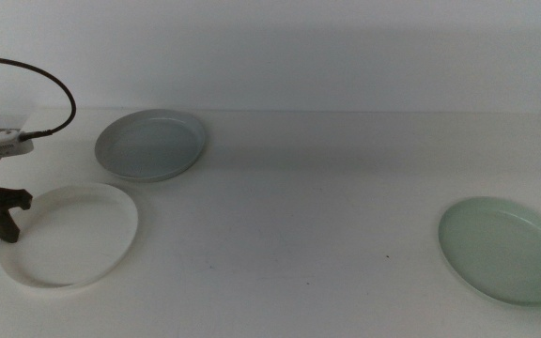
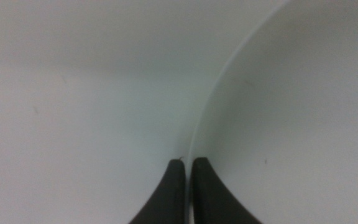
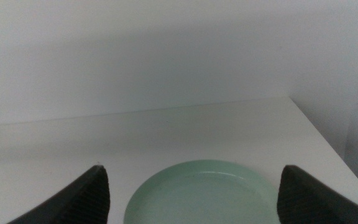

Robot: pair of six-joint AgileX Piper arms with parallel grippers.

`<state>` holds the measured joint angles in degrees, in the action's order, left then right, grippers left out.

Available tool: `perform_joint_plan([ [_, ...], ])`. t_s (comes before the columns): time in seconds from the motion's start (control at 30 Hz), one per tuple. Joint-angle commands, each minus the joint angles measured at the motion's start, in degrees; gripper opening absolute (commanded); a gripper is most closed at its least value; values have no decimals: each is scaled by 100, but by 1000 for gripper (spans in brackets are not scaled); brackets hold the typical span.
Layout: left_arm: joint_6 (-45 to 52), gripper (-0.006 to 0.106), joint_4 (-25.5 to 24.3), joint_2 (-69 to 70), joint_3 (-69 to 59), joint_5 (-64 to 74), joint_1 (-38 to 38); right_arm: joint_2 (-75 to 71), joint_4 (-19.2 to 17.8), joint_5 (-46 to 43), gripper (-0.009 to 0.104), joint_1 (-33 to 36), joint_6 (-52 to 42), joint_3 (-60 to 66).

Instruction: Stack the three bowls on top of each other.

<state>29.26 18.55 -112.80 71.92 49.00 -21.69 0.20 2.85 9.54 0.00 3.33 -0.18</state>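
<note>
The white bowl lies at the table's front left. My left gripper sits at its left rim, and in the left wrist view the left gripper is shut on the white bowl's thin rim. A grey bowl rests behind the white one, apart from it. At the front right lies the mint green bowl. My right gripper hangs open above the near side of the mint green bowl; it is out of the middle view.
The white table ends at a far edge against a white wall and at a right edge just past the green bowl. A dark cable loops above the left arm.
</note>
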Motion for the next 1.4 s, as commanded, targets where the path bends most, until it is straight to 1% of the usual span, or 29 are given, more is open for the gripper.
perform_joint_plan([
  [0.0,-137,-2,-11,194,16,323,0,-20,-52,-57,93,8,-13,18],
  [0.07,-295,-2,11,415,16,561,0,-20,-52,-57,93,8,-13,18],
  [0.17,-403,-2,183,895,16,687,71,-20,-52,-57,93,8,-13,18],
  [0.23,-693,-2,225,1211,57,733,268,-20,-52,-57,93,8,-13,18],
  [0.27,-856,-2,164,1302,109,815,380,-20,-52,-57,93,8,-13,18],
  [0.33,-1303,-2,-17,1415,314,1091,732,-20,-52,-57,93,8,-13,18],
  [0.4,-1564,-2,-65,1413,585,1251,1104,-20,-52,-57,93,8,-13,18],
  [0.5,-1929,-2,-91,1363,914,1189,1803,-20,-52,-57,93,8,-13,18],
  [0.6,-2410,-2,-261,1188,1242,1163,2453,-20,-52,-57,93,8,-13,18],
  [0.73,-2664,-2,-210,784,1596,1141,3155,-20,-52,-57,93,8,-13,18],
  [0.87,-2817,-2,-144,395,1674,720,3705,-20,-52,-57,93,8,-13,18],
  [0.93,-2842,-2,-20,247,1674,534,3853,-20,-52,-57,93,8,-13,18],
  [1.03,-2781,-2,290,-20,1674,125,4003,-20,-52,-57,93,8,-13,18],
  [1.13,-2765,-2,305,-291,1674,-68,4116,-20,-52,-57,93,8,-13,18],
  [1.27,-2756,-2,442,-576,1674,-97,4124,-20,-52,-57,93,8,-13,18],
  [1.37,-2495,-2,598,-694,1674,-247,4124,-20,-52,-57,93,8,-13,18],
])
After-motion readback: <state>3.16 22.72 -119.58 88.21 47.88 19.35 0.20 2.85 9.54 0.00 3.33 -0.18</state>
